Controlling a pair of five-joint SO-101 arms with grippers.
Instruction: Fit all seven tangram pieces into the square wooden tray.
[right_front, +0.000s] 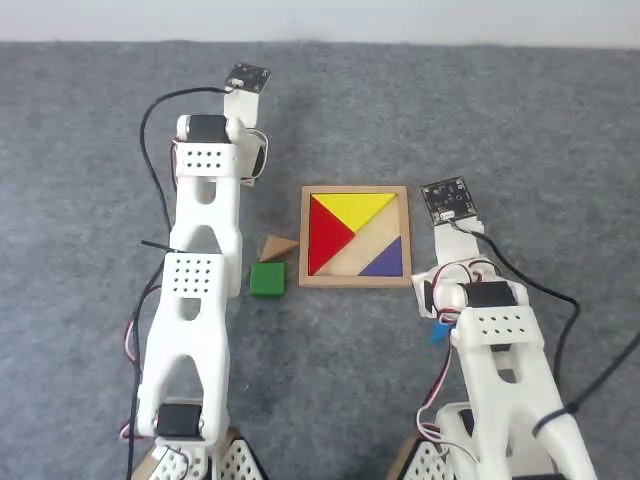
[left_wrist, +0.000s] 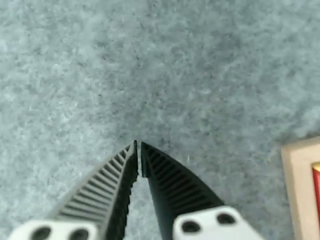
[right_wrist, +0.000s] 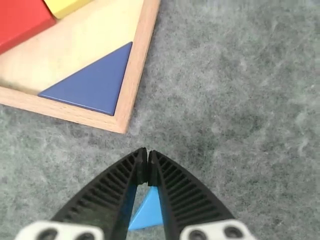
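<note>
Wooden square tray (right_front: 354, 281) at frame centre, green square block (right_front: 267, 279) just left of it, left gripper (left_wrist: 138, 145) and right gripper (right_wrist: 148, 151) both closed.

Two white robot arms stand side by side, seen from above. The left arm (right_front: 200, 270) is stretched far forward, its links almost in one straight line, with the left wrist (right_front: 212, 150) at the far end. The right arm (right_front: 497, 345) reaches less far and sits closer to its base. The left claw (left_wrist: 138, 146) has two black ribbed fingers (left_wrist: 110, 185) pressed together at the tips. The right claw (right_wrist: 148, 152) is closed in the same way, its tips meeting.
</note>
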